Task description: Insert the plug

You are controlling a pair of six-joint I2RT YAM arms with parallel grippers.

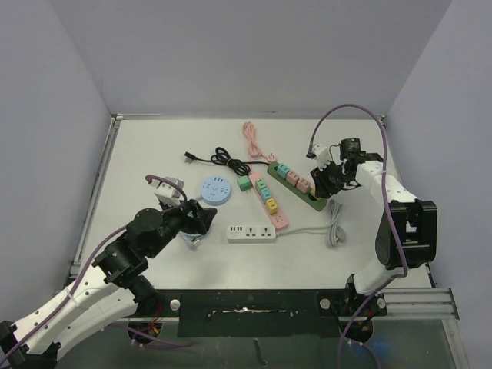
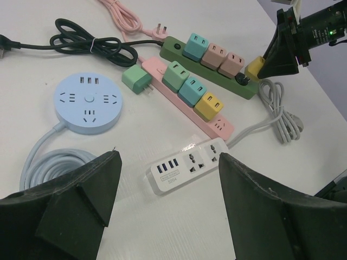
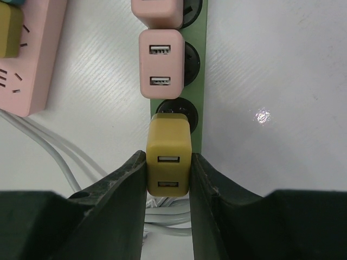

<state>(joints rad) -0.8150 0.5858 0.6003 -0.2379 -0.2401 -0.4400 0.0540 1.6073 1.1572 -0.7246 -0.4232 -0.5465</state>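
At the end of the green power strip, your right tool pinches the yellow USB plug by both flanks; the plug's two ports face the wrist camera, and its far end lies over the strip's last socket; whether the pins are seated, you cannot tell. Just beyond it on the same strip stand two pink adapters, then a teal adapter further along. Beside the green strip lies a pink power strip carrying a mint-green adapter, a teal one and a yellow one; a loose green adapter rests on the bench next to it. Nearer your left arm you have a white power strip and a round blue socket hub; a coiled black cord lies at the far side. Your left tool hangs above the bench with its fingers spread wide, gripping nothing.
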